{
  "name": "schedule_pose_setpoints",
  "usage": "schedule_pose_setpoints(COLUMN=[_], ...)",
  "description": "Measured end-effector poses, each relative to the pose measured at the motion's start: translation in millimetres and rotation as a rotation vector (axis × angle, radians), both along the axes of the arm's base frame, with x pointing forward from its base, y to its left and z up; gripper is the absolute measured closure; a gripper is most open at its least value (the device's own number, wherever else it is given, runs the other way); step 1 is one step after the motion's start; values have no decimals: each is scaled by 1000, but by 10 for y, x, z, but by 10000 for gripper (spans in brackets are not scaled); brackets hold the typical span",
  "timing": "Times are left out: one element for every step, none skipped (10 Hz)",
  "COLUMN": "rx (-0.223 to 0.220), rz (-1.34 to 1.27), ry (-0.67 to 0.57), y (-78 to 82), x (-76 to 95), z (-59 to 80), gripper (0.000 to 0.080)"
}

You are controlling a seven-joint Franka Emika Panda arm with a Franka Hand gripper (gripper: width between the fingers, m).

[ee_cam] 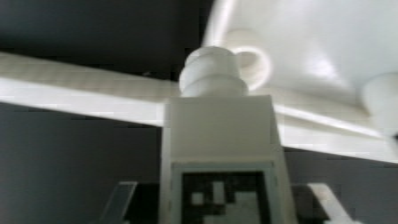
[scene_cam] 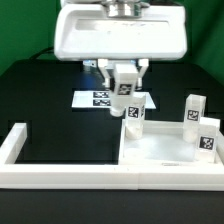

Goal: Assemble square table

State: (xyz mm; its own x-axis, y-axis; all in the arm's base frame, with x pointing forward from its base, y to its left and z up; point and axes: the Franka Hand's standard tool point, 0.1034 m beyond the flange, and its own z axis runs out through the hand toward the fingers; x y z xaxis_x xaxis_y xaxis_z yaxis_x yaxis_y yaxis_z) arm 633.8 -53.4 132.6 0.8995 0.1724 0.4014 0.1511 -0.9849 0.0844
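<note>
The white square table top [scene_cam: 165,148] lies at the exterior view's right, inside the bar frame. Two tagged white legs [scene_cam: 192,108] [scene_cam: 208,136] stand upright on its right side, and a third at its left rear corner. My gripper [scene_cam: 126,86] is shut on a fourth white tagged leg [scene_cam: 134,112] and holds it upright near the top's left front corner. In the wrist view the leg [ee_cam: 222,140] fills the middle between my gripper's [ee_cam: 222,205] fingers [ee_cam: 128,200]. Its rounded peg tip [ee_cam: 210,66] is still well above a round corner socket [ee_cam: 254,62] of the table top [ee_cam: 311,50]. The peg does not touch the socket yet.
A long white bar frame [scene_cam: 60,176] runs along the front and up the exterior view's left [scene_cam: 14,144]. The marker board [scene_cam: 98,98] lies flat on the black table behind the gripper. The white robot body [scene_cam: 120,30] hangs above.
</note>
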Motion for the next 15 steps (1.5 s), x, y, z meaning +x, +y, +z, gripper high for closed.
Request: schedule_pose_setpoints(rx=[-43,-71,-91,-54,11,51,132,156,134,138,138,136,98,139,151], rz=[5,-4,-13,-32,-57,-65,-107,-107,-110,-117,-117,-122,-57,-75,-71], ry=[-60,-107,-169,-185,-175,-176,-137,-119,-136,-128,-129,-126,-88,-54,-59], y=[-90,-148,-136,-6,220,403,654,752,661,662,662,614,343,235,228], x=[-2,-7,14,57,150,260,351,406,385,370,373,363,286,253,244], z=[20,7,-55,-165,-206,-148,-48,96,56,11,16,-3,-95,-141,-216], gripper=[528,528,528,528,528,528,528,528,528,528,528,528,528,528,528])
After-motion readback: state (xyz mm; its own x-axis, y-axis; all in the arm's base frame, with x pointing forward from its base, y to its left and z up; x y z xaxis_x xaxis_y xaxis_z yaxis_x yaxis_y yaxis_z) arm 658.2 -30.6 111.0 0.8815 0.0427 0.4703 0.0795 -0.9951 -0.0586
